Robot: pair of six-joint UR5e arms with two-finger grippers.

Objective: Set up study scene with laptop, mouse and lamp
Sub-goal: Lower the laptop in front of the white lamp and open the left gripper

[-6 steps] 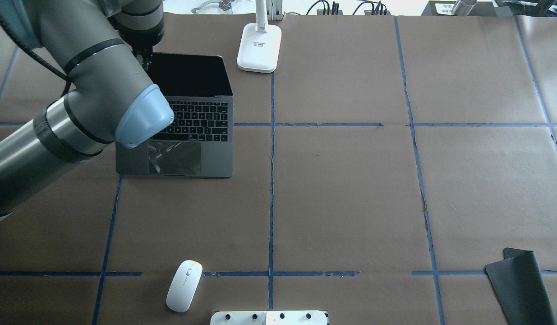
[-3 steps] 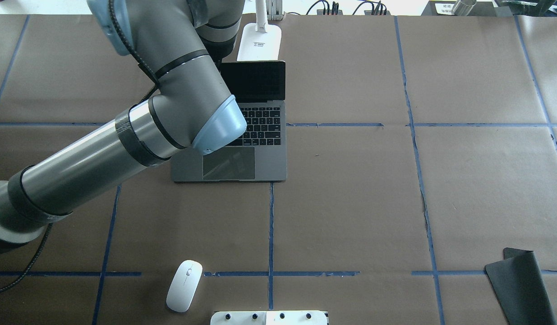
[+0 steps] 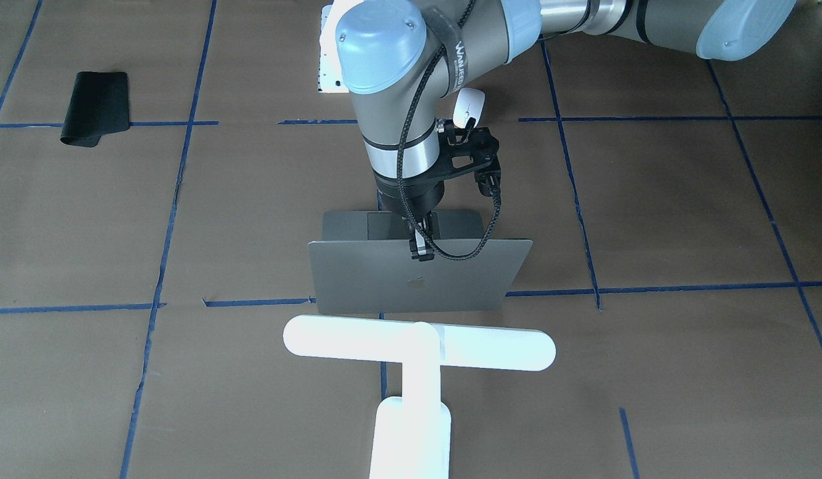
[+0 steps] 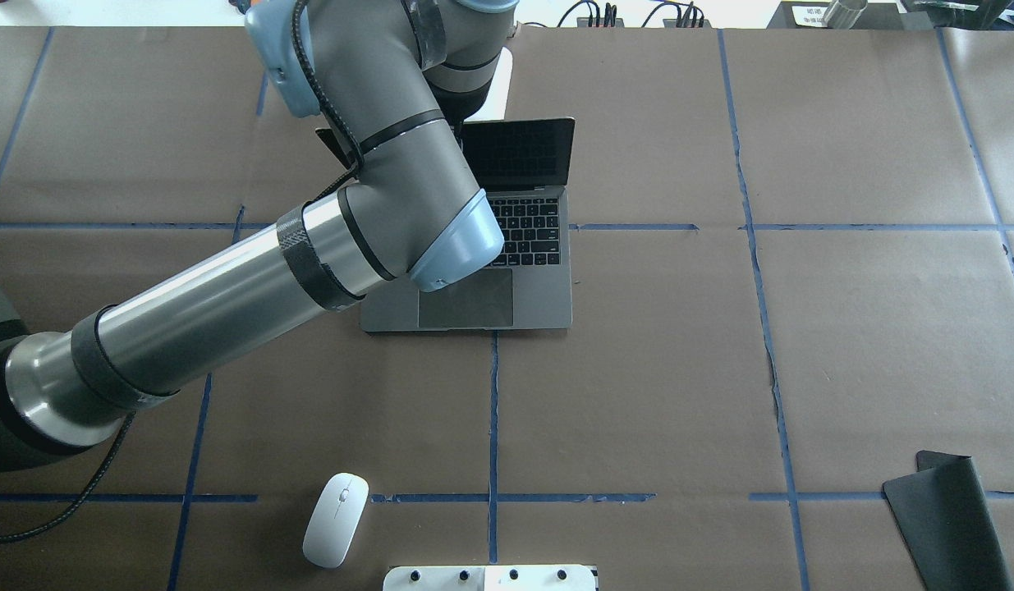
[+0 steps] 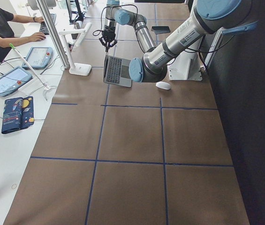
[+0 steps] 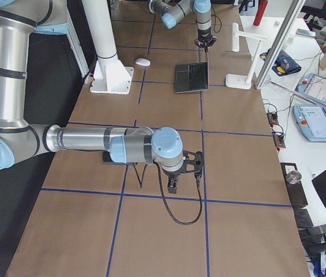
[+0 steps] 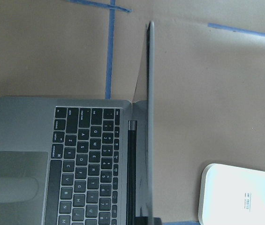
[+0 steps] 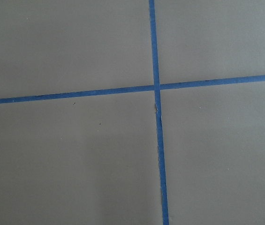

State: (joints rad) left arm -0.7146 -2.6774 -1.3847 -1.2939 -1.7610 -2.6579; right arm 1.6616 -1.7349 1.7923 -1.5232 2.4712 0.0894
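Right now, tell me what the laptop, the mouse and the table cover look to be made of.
By look, the laptop is likely anodised metal: a matte grey lid with a soft, even sheen. The mouse is probably glossy white plastic: a smooth shell. The table cover looks like brown kraft paper: matte, with small tears along the blue-taped seams.
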